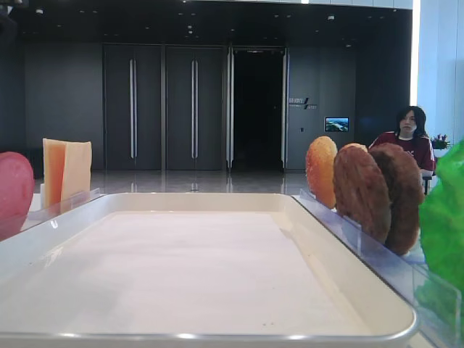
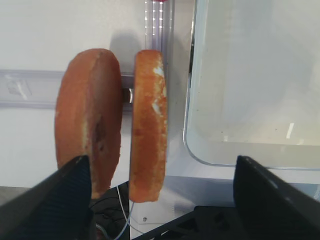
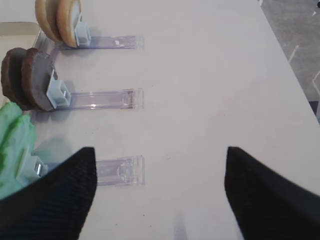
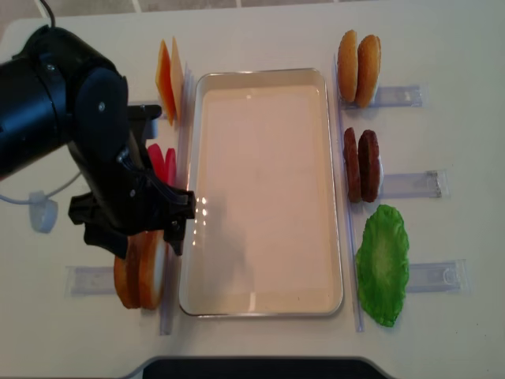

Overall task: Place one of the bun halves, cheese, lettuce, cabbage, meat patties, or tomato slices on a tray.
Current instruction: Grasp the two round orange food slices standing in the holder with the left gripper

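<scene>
The white tray [image 4: 263, 83] lies mid-table with nothing on its liner. Left of it, two bun halves [image 2: 149, 125] stand on edge in a clear rack. My left gripper [image 2: 162, 200] hangs over them, open; the inner half lies between its fingers, and the outer half [image 2: 87, 125] is by the left finger. From overhead, that gripper [image 4: 140, 237] covers the tops of the bun halves [image 4: 140, 276]. Cheese [image 4: 167, 79] and tomato slices [image 4: 162, 166] stand further back. My right gripper [image 3: 160, 190] is open over bare table, beside the lettuce [image 3: 15, 145], meat patties [image 3: 30, 80] and two more bun halves [image 3: 57, 20].
Clear plastic racks [image 3: 115, 97] stick out from both long sides of the tray. The left arm's dark bulk [image 4: 55, 103] hangs over the table's left side, with a cable beside it. A person [image 1: 409, 138] sits far behind the table. The table's front edge [image 2: 200, 175] lies just beyond the buns.
</scene>
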Action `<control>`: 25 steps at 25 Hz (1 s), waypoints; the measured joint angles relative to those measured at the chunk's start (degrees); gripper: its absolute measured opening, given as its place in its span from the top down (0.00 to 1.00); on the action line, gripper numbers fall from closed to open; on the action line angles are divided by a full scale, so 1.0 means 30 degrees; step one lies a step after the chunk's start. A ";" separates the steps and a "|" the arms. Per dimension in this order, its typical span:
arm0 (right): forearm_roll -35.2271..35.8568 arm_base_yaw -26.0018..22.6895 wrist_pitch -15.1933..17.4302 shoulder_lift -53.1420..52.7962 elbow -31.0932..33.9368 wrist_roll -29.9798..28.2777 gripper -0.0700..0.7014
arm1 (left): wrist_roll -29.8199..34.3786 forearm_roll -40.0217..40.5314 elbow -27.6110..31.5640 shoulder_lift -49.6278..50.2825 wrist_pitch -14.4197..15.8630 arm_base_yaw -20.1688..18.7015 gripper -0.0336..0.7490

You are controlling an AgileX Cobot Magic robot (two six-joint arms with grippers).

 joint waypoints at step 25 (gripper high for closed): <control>0.0000 0.0000 0.0000 0.0000 0.0000 0.0000 0.22 | 0.0001 -0.0416 -0.0130 0.0641 -0.0953 0.0000 0.07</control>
